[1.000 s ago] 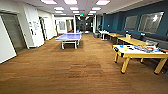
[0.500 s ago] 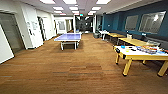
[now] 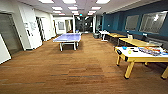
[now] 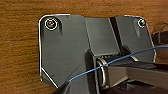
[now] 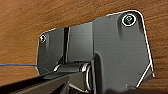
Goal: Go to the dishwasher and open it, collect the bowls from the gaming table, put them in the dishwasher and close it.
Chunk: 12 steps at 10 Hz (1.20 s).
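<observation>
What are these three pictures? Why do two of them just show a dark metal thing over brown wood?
They all come from one robot on wheels with two arms. The big picture is from a camera high on the robot, looking down a long room with a wooden floor. On the right stands the gaming table with yellow legs and a white top; small things lie on it, among them something blue that may be one of the bowls. Farther off is a blue table-tennis table. The other two pictures come from cameras on the robot's wrists. The dark plate there is part of the robot itself, and the brown behind it is the floor. I cannot see it holding anything.
</observation>
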Motion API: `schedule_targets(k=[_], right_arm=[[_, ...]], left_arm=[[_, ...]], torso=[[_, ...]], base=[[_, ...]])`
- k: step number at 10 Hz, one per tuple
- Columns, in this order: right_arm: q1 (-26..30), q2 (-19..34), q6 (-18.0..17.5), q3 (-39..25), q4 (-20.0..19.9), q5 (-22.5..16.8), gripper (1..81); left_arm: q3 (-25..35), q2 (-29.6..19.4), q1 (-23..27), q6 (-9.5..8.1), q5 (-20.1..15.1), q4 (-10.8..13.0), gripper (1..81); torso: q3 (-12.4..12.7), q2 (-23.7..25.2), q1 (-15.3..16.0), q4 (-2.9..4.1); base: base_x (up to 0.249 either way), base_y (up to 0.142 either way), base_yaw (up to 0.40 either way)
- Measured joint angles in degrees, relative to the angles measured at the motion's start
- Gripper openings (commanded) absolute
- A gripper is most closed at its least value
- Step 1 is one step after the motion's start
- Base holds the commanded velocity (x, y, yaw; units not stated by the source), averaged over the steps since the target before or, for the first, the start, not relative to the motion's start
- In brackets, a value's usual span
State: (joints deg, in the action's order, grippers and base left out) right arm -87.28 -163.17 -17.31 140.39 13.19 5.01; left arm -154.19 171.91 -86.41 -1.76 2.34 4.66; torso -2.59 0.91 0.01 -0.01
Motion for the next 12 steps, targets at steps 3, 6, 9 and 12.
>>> schedule_targets(k=[3, 6, 9, 12], right_arm=[[0.0, 0.1, 0.0, 0.0, 0.0, 0.0, 81.1], [0.0, 0.1, 0.0, 0.0, 0.0, 0.0, 81.1], [0.0, 0.1, 0.0, 0.0, 0.0, 0.0, 81.1], [-0.1, 0.1, 0.0, 0.0, 0.1, 0.0, 81.1]], left_arm=[[0.0, 0.1, 0.0, 0.0, 0.0, 0.0, 81.1], [0.0, 0.1, 0.0, 0.0, 0.0, 0.0, 81.1], [0.0, 0.1, 0.0, 0.02, 0.0, 0.0, 81.1], [0.0, 0.1, 0.0, 0.02, 0.0, 0.0, 81.1]], torso=[[0.0, 0.0, 0.0, 0.0], [0.0, 0.0, 0.0, 0.0], [0.0, 0.0, 0.0, 0.0], [0.0, 0.0, 0.0, 0.0]], base=[[0.24, 0.0, 0.0], [0.24, 0.0, 0.0], [0.241, 0.0, 0.0], [0.241, 0.0, 0.0]])
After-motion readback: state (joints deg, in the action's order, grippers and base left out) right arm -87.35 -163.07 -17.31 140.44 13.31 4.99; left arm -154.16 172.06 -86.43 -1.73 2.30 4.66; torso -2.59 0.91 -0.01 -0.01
